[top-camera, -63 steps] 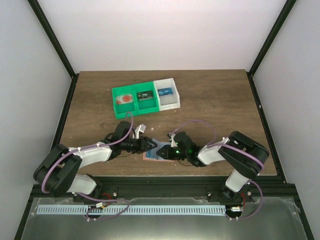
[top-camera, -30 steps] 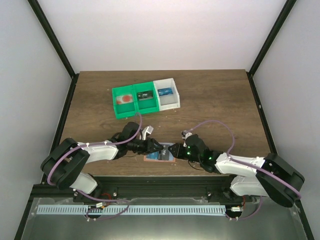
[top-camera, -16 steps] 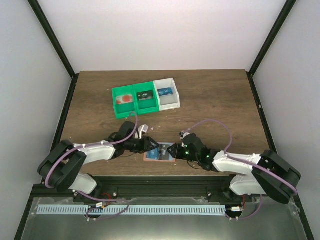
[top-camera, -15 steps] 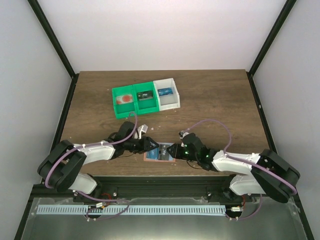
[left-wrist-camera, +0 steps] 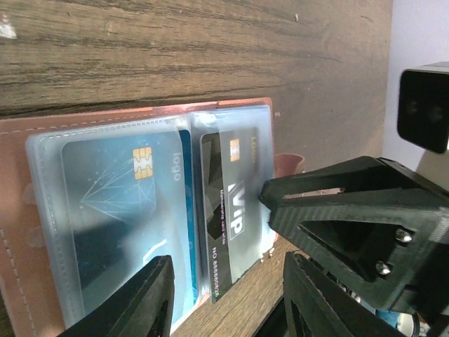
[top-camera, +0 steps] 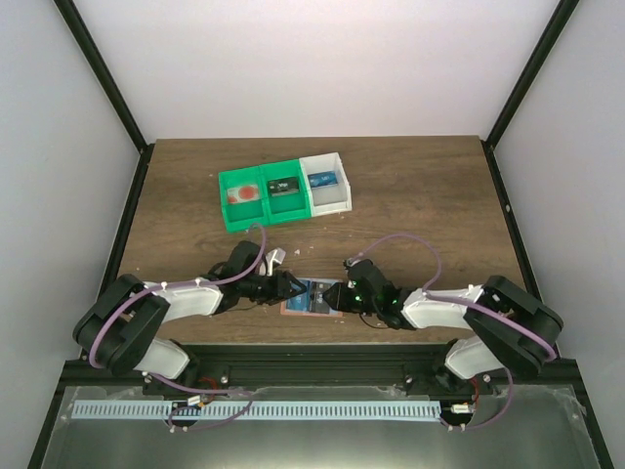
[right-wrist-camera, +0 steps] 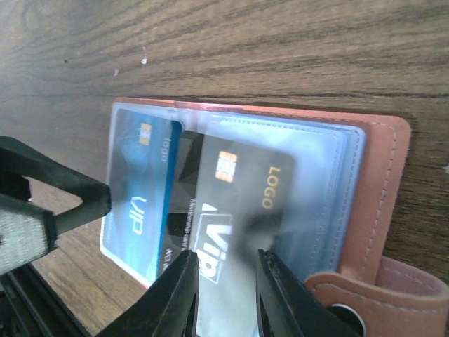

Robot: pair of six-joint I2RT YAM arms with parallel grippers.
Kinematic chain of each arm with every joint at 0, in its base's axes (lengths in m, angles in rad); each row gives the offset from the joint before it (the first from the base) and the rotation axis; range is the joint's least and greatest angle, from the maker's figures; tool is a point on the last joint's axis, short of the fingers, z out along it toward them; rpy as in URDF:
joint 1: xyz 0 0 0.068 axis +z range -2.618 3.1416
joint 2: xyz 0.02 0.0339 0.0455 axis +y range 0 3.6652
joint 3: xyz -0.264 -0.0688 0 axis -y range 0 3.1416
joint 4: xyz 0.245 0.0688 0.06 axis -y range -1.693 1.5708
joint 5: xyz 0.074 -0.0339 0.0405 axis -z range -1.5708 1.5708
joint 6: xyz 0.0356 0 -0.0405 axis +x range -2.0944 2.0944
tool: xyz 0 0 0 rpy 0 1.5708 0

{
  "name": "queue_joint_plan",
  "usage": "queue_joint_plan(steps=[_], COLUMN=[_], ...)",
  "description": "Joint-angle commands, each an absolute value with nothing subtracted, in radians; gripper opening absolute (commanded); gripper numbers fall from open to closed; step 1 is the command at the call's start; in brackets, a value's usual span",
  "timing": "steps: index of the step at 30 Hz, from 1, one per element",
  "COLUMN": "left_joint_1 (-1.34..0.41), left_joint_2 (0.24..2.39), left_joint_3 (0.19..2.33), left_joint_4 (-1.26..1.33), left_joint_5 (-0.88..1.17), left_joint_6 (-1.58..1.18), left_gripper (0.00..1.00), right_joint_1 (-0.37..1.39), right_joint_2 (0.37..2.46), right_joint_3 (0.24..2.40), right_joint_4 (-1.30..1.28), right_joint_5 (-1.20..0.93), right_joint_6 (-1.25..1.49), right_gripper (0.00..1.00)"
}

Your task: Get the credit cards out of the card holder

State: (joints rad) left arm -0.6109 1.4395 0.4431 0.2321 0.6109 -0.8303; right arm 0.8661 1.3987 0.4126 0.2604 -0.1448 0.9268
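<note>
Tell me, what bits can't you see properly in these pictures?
- Top view: wallet partly under left gripper and right gripper; things in the bins too small to tell.
- Left wrist: blue card's bottom end hidden by left gripper.
- Right wrist: dark card's lower end behind right gripper; tab cut off by the edge.

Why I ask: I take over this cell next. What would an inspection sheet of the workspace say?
Surface: wooden table.
Job's things: card holder lies open; blue card and dark VIP card both in its clear sleeves.
Clutter: green bin and white bin at the far side, small items inside.
End effectors: left end effector and right end effector open, low over the card holder.
Cables: purple cables loop along both arms.
Surroundings: white walls, black frame.
</note>
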Motion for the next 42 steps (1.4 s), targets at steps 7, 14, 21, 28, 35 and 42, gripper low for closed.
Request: queue_joint_plan(steps=[7,14,21,28,35,42], left_joint_1=[-0.613,-0.627,-0.633,-0.638,-0.651,-0.653], left_joint_2=[1.43,1.467,1.511,1.564,1.594,1.624], left_joint_3=[0.453,0.464,0.472,0.479,0.495,0.487], left_joint_4=[0.257,0.272,0.286,0.329,0.36,0.401], left_joint_5=[0.645,0.649,0.646,0.664,0.689,0.703], left_joint_6=[-0.825,-0.829,-0.83,-0.85,-0.872,-0.9], left_gripper=[0.45,0.45,0.41,0.39,0.37,0.34], right_joint_1=[0.862,0.862,0.862,0.862,0.862,0.862], right_joint_2=[1.456,1.468,1.461,1.462,1.474,1.469], right_joint_3=[0.392,0.394,0.384,0.38,0.367,0.372], right_joint_4=[0.311,0.319,0.329,0.34,0.361,0.358], right_joint_5=[-0.131,-0.136,-0.136,-0.146,-0.148,-0.144], right_joint_6=[0.953,0.951,0.95,0.944,0.956,0.949], right_gripper=[0.21,0.2,0.2,0.2,0.2,0.2])
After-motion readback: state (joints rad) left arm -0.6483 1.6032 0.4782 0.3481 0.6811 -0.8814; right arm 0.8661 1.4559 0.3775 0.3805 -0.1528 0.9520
